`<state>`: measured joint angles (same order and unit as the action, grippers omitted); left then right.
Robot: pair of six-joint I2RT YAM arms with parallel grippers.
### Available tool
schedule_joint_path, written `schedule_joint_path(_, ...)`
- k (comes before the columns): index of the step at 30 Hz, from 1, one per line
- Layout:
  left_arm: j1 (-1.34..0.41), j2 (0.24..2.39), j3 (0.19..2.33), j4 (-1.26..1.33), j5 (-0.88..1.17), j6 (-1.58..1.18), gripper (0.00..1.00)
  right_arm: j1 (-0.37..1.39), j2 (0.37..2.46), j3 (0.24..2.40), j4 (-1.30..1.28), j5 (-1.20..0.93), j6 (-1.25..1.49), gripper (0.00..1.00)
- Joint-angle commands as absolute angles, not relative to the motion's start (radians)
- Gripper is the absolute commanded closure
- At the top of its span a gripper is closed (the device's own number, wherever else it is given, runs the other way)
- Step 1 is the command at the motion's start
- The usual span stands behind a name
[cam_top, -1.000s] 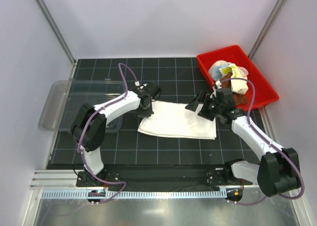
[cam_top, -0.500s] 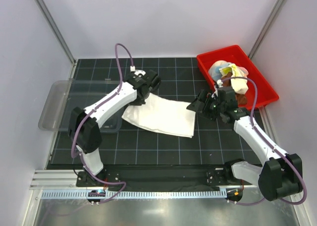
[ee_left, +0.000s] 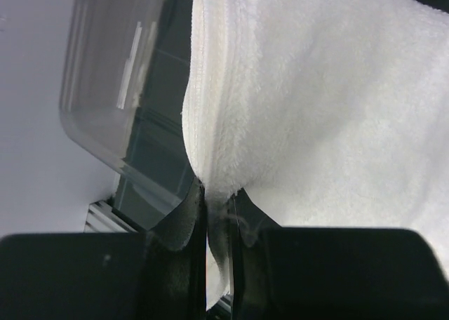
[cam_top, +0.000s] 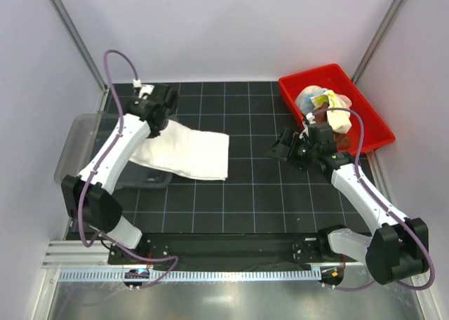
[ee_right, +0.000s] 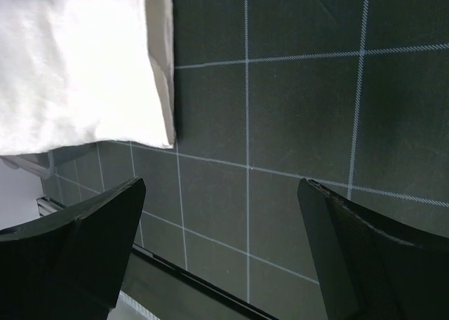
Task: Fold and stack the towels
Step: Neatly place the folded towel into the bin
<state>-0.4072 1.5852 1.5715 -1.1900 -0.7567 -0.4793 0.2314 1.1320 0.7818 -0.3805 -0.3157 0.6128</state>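
A folded cream-white towel [cam_top: 191,154] lies on the dark grid mat, its left end held up above a clear plastic tray [cam_top: 76,146]. My left gripper [cam_top: 157,125] is shut on the towel's far left edge. In the left wrist view the cloth [ee_left: 316,88] is pinched between the narrow jaws of that gripper [ee_left: 217,197]. My right gripper [cam_top: 282,150] hovers open over bare mat, right of the towel and apart from it. The right wrist view shows its gripper [ee_right: 221,187] empty and the towel's folded end [ee_right: 77,74] at the upper left. Other towels [cam_top: 324,106] sit bunched in the red bin.
The red bin [cam_top: 295,88] stands at the back right, just behind the right wrist. The clear tray [ee_left: 105,74] lies at the mat's left edge, beside the left wall. White walls close in the back and both sides.
My left arm has swung left and back, dragging the folded towel from the mat's middle toward the clear tray. The right gripper stayed open and nearly still.
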Motion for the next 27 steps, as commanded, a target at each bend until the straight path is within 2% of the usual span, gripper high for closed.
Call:
schedule_joint_path(1, -0.319, 1.532, 1.554, -1.101, -0.824, -0.355, 1.00, 0.229, 1.132, 0.819, -0.393, -0.296, 0.565, 0.00)
schedule_joint_path(11, -0.118, 1.492, 1.410, -0.911, -0.792, -0.160, 1.00, 0.229, 1.137, 0.819, -0.370, -0.290, 0.552, 0.00)
schedule_joint_path(21, -0.014, 1.640, 1.434, -0.838, -0.770, -0.130, 1.00, 0.229, 1.135, 0.799, -0.364, -0.270, 0.517, 0.00)
schedule_joint_path(27, 0.035, 1.655, 1.422, -0.776, -0.811, -0.088, 1.00, 0.229, 1.150, 0.807, -0.364, -0.258, 0.488, 0.00)
